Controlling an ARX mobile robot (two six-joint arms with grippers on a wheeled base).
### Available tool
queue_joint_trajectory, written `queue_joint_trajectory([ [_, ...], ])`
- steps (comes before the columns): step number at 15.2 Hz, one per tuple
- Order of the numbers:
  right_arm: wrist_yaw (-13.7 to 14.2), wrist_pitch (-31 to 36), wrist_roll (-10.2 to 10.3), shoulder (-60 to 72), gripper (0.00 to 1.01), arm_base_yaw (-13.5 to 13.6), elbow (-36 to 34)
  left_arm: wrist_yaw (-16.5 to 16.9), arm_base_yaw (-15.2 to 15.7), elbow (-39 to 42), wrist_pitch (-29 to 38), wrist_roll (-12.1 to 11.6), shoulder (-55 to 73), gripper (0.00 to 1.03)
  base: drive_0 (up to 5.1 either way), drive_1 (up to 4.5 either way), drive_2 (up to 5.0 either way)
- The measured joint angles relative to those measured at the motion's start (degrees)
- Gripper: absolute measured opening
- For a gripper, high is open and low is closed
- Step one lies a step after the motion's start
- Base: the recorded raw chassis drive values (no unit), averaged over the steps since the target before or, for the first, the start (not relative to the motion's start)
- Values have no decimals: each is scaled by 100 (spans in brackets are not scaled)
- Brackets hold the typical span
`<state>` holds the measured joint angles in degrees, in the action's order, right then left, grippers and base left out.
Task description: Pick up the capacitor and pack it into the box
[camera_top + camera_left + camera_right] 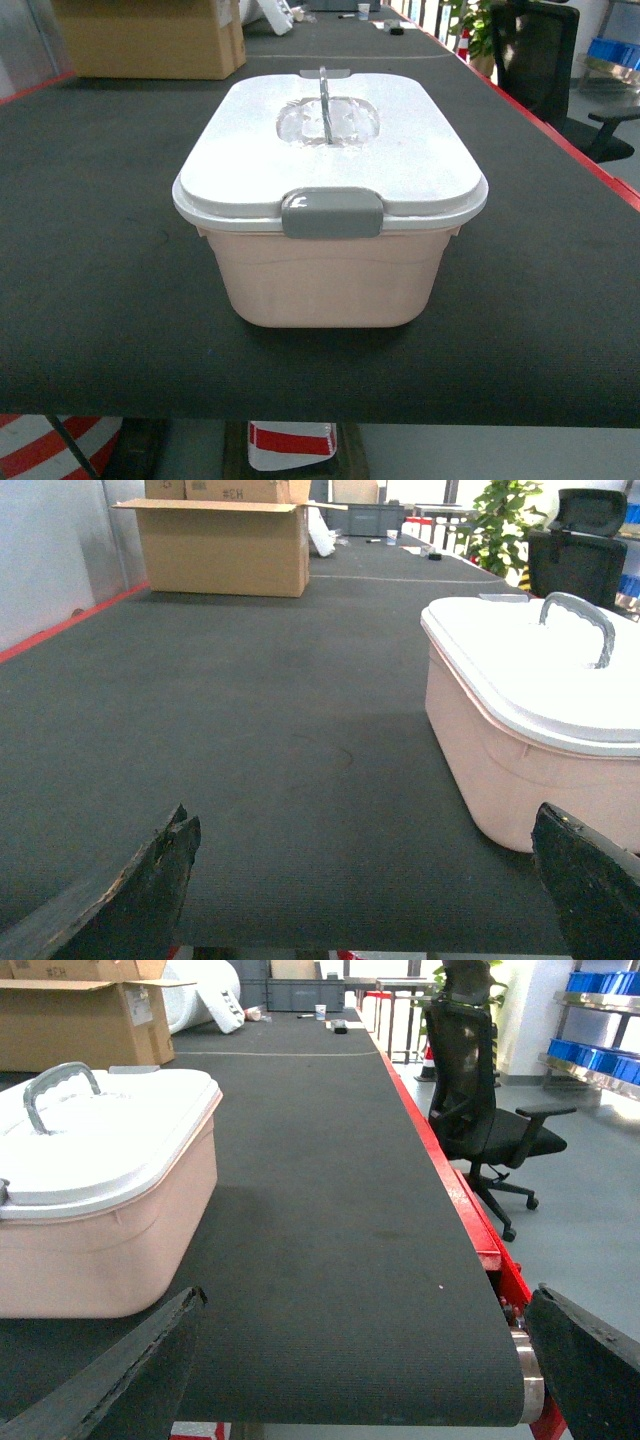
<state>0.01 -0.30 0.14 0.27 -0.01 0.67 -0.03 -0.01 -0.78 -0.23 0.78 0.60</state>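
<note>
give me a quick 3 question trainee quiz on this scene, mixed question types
1. True or false: the lid is shut on the box.
2. The carton stands: A) beyond the box, to the left B) inside the box C) on the chair.
3. Fill in: the left claw and the right claw are both ____.

Key: 1 true; 2 A; 3 open. No capacitor shows in any view.
</note>
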Motion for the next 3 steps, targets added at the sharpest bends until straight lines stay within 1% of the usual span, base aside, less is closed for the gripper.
queue_joint_trajectory([
  [3, 0, 0, 0, 0, 98, 0, 0, 0, 0, 0, 0, 2, 0, 98, 0, 0, 0],
])
